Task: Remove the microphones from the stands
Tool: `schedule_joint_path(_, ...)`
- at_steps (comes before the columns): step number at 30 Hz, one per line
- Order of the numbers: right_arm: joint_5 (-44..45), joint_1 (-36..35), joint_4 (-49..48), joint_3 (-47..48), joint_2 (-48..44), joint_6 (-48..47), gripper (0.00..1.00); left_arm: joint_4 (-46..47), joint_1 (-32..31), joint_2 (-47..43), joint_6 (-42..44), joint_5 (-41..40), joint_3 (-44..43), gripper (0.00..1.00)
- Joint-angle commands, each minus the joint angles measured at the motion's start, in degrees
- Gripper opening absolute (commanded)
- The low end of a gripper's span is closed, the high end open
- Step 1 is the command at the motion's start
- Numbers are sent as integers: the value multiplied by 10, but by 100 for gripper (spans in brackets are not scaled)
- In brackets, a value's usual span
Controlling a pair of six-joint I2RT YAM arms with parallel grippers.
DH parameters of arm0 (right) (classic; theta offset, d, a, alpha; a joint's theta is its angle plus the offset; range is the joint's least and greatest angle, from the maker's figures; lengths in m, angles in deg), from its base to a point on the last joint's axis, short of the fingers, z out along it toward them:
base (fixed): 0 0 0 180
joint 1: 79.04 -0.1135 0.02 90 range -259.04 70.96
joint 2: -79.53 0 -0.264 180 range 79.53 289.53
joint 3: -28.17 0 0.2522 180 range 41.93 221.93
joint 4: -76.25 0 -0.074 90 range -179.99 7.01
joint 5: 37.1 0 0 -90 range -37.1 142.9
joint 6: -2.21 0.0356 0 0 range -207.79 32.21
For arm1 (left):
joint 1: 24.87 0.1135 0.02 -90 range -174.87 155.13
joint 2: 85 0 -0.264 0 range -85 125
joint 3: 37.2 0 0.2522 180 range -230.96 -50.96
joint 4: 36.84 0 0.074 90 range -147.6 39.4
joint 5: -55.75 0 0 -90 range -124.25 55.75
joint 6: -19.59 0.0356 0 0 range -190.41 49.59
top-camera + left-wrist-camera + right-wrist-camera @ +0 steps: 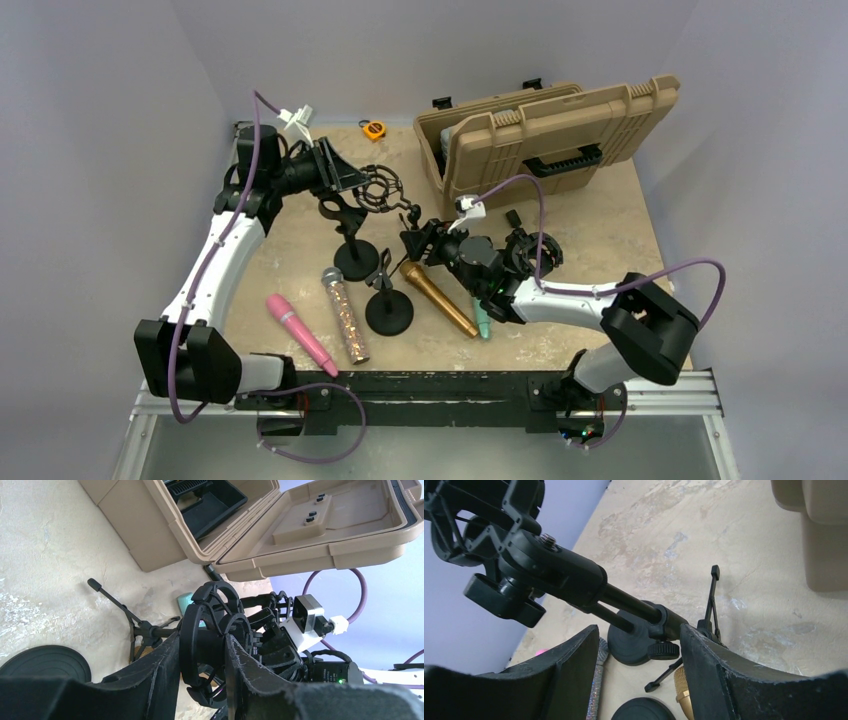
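A black stand with tripod legs carries a black shock mount (pixel 382 190) at its top. My left gripper (pixel 352 180) is shut on the mount's ring (pixel 210 605); its fingers (pixel 160 665) press it from both sides. I see no microphone inside the mount. My right gripper (pixel 420 245) is open, its fingers (pixel 574 665) wide apart on either side of the stand's pole (pixel 624 600), not touching it. A gold microphone (pixel 440 298), a glittery silver one (pixel 345 315), a pink one (pixel 300 333) and a teal one (pixel 482 320) lie on the table.
Two other stands with round bases stand close to the first. An open tan case (pixel 560 130) fills the back right. An orange tape measure (pixel 374 129) lies at the back edge.
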Motion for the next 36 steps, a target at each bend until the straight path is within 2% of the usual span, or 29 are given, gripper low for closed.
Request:
schedule_joint_path(1, 0, 1, 6, 10, 1, 11, 59, 17, -3, -22, 19, -3, 0, 29)
schedule_joint_path(3, 1, 1, 4, 8, 0, 12, 58, 17, -3, -23, 18, -3, 0, 28)
schedule_joint_path(7, 12, 0, 14, 17, 9, 11, 48, 17, -3, -23, 19, -4, 1, 28)
schedule_joint_path(16, 33, -10, 32, 20, 12, 16, 47, 17, -3, -24, 19, -4, 1, 27)
schedule_joint_path(18, 44, -14, 39, 24, 13, 17, 42, 17, -3, -25, 19, -4, 1, 27)
schedule_joint_path(21, 69, -24, 59, 43, 26, 15, 28, 16, -3, -26, 20, -8, 2, 27)
schedule_joint_path(25, 166, -48, 148, 105, 67, 35, 6, 14, -3, -25, 20, -10, 2, 26)
schedule_joint_path(27, 227, -66, 212, 138, 93, 62, 1, 14, -2, -25, 20, -12, 2, 25)
schedule_joint_path(31, 326, -103, 334, 206, 158, 116, 0, 14, -2, -24, 19, -12, 2, 25)
schedule_joint_path(36, 384, -129, 440, 275, 239, 164, 0, 14, -2, -23, 19, -12, 2, 24)
